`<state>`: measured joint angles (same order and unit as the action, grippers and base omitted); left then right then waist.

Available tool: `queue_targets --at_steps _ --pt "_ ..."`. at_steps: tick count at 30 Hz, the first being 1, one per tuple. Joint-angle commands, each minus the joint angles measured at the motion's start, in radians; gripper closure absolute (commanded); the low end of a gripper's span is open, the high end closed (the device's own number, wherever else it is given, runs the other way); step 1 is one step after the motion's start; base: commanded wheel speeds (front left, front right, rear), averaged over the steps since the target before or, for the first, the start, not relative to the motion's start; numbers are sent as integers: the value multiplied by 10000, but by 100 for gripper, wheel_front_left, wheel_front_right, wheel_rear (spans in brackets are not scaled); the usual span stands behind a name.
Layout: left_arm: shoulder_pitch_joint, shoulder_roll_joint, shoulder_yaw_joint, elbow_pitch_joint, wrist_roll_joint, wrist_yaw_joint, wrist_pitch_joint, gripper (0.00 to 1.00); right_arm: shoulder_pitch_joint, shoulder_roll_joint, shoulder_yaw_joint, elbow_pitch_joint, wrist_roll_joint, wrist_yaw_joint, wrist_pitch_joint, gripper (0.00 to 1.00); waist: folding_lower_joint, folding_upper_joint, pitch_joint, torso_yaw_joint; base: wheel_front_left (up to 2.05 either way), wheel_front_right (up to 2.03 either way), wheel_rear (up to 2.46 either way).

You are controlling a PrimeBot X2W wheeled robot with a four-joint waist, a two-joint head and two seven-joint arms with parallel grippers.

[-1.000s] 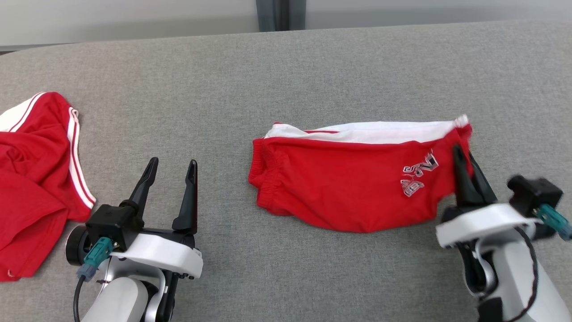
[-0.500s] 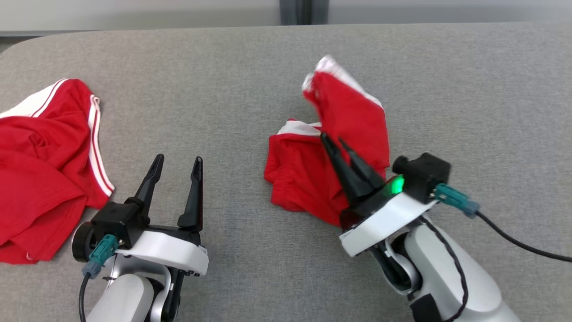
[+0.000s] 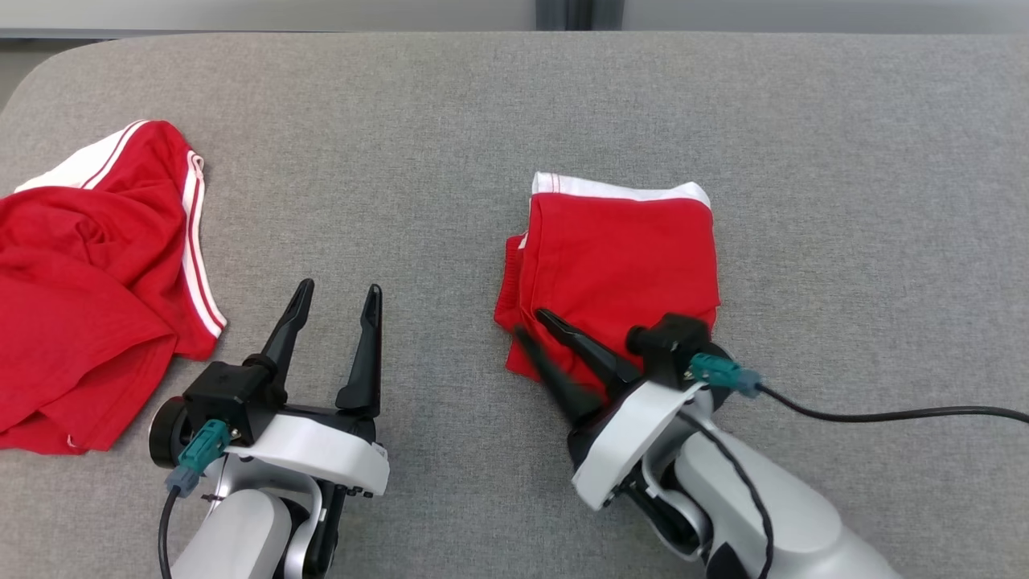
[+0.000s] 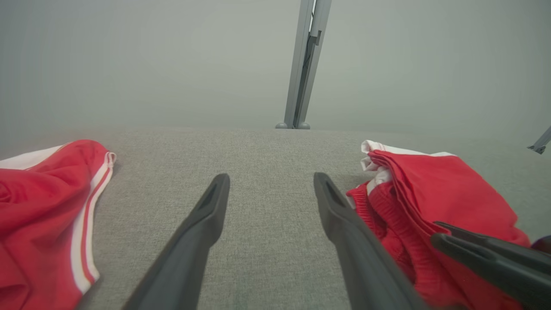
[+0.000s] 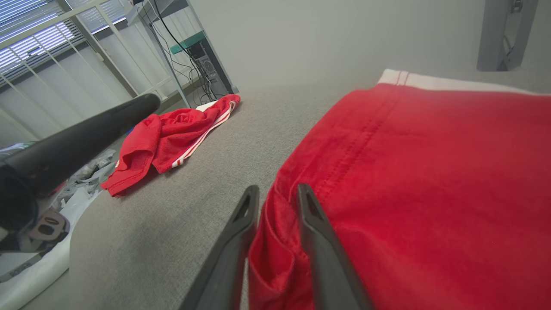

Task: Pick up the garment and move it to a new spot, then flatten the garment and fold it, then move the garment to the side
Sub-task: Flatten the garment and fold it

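You see the right gripper [image 3: 529, 321], fingers slightly apart around an edge of the garment [image 3: 623, 257], pinching or not I cannot tell, and the left gripper [image 3: 339, 285] spread wide.

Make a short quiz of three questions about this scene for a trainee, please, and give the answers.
1. True or false: the left gripper holds a garment.
2. Which colour is the band along the far edge of the folded garment? A white, B blue, C black.
3. Fill in: the cloth between the fingers of the right gripper is ___.
Key: 1 false; 2 A; 3 red.
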<state>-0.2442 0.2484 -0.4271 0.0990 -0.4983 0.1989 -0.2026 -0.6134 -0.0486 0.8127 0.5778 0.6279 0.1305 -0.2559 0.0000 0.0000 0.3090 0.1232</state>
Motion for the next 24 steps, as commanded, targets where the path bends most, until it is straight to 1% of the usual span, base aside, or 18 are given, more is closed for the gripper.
queue_targets --at_steps 1,4,7,10,11,14,19,20,24 --pt "-147 59 7 30 -40 -28 -38 0 -109 -33 214 6 177 3 -55 0 0 0 -8 -17 0 0 0" --pt "-140 65 -23 98 -53 -39 -38 0 -65 -47 928 -121 400 3 -92 0 0 0 -62 -99 0 0 0" --pt "-114 74 -32 144 -59 3 -32 0 180 -48 1285 -346 612 3 -98 0 0 0 -145 -165 0 0 0" --pt "-59 109 -37 164 -69 48 -29 0 348 -50 1317 -674 632 3 -117 0 0 0 -256 -237 0 0 0" --pt "-33 127 -28 171 -61 71 -32 0 425 -48 1170 -840 581 3 -121 0 0 0 -316 -267 0 0 0" --pt "24 197 36 128 -6 150 -51 0 775 -59 400 -1494 267 3 -124 0 0 0 -459 -367 0 0 0" --pt "136 407 143 -9 57 324 -86 0 1671 -67 -1984 -2448 -953 3 -106 0 0 0 -800 -568 0 0 0" --pt "136 407 143 -9 57 324 -86 0 1671 -67 -1984 -2448 -953 3 -106 0 0 0 -800 -568 0 0 0" --pt "369 503 187 -97 84 432 -80 0 2478 -214 -3802 -2952 -1801 3 -107 0 0 0 -1114 -725 0 0 0"
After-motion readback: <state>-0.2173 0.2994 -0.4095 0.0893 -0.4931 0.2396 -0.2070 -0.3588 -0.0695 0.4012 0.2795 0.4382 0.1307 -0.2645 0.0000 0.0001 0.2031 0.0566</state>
